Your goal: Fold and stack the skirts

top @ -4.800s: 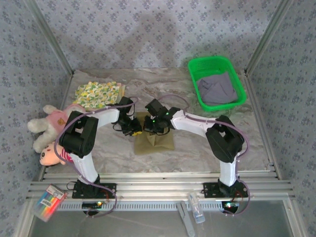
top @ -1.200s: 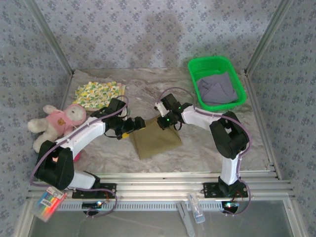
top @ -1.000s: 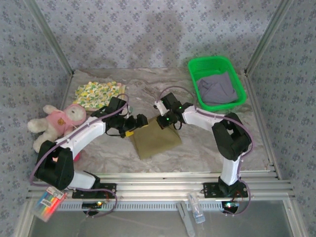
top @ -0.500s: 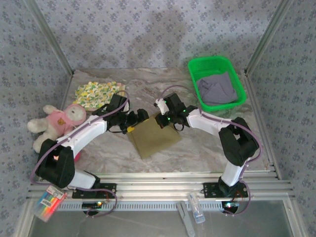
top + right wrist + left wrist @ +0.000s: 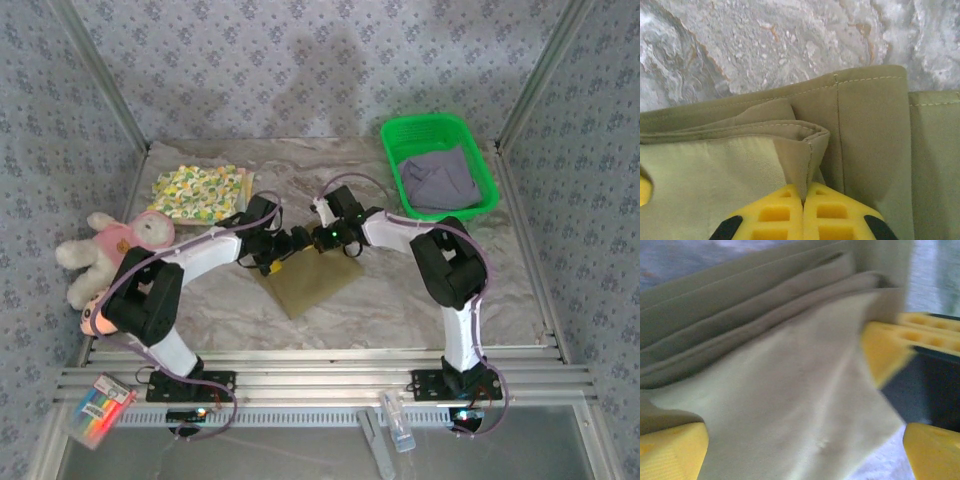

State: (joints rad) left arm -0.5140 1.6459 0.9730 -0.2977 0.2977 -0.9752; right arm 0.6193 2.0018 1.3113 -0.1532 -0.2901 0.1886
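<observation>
The olive skirt (image 5: 305, 282) lies folded in the middle of the table, one corner pointing to the near edge. My right gripper (image 5: 322, 238) is shut on its back folded edge (image 5: 807, 150), the cloth pinched between the yellow fingertips (image 5: 802, 200). My left gripper (image 5: 283, 250) stands open right beside it, its fingers (image 5: 670, 450) spread either side of the olive cloth (image 5: 790, 405). A white-yellow floral skirt (image 5: 198, 190) lies folded at the back left. The lavender skirt (image 5: 438, 180) sits crumpled in the green basket (image 5: 400, 135).
A pink plush toy (image 5: 110, 248) lies at the left edge, close to the left arm. The basket stands at the back right. A pack of markers (image 5: 100, 408) and a small bottle (image 5: 398, 420) rest on the near rail. Patterned walls close in three sides.
The right gripper has drawn the olive skirt's edge back, turning the skirt corner-on. The left arm's elbow swung in while its open gripper stayed at the cloth.
</observation>
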